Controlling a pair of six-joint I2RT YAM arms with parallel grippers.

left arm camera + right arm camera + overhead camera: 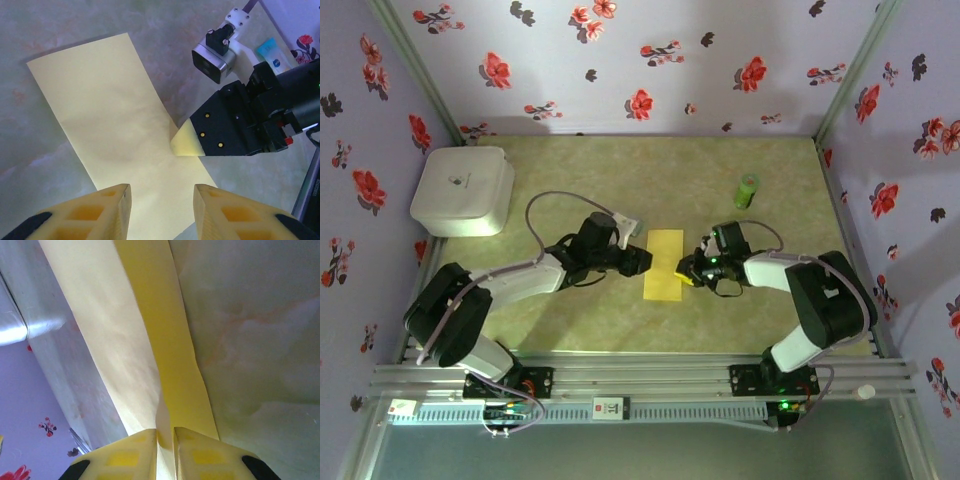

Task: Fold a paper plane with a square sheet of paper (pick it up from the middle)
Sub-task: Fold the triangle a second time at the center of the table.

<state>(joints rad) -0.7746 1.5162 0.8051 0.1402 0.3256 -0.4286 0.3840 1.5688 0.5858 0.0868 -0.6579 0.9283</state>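
The square sheet of paper (pixel 663 265) is bright yellow and lies as a narrow upright rectangle in the middle of the table. My right gripper (pixel 688 270) is low at its right edge. In the right wrist view the right gripper (pixel 166 432) is shut on a raised flap of the paper (pixel 150 325), which runs up between the pads. My left gripper (pixel 642 258) sits at the sheet's left edge. In the left wrist view the left gripper (pixel 162 192) hangs open over the paper (pixel 110 115) with nothing between its fingers, and the right gripper's fingertip (pixel 187 140) pinches the far edge.
A white rounded box (pixel 463 190) stands at the back left. A small green cylinder (pixel 747 190) stands at the back right. Flowered walls close in the table on three sides. The metal rail (pixel 640 375) with the arm bases runs along the near edge.
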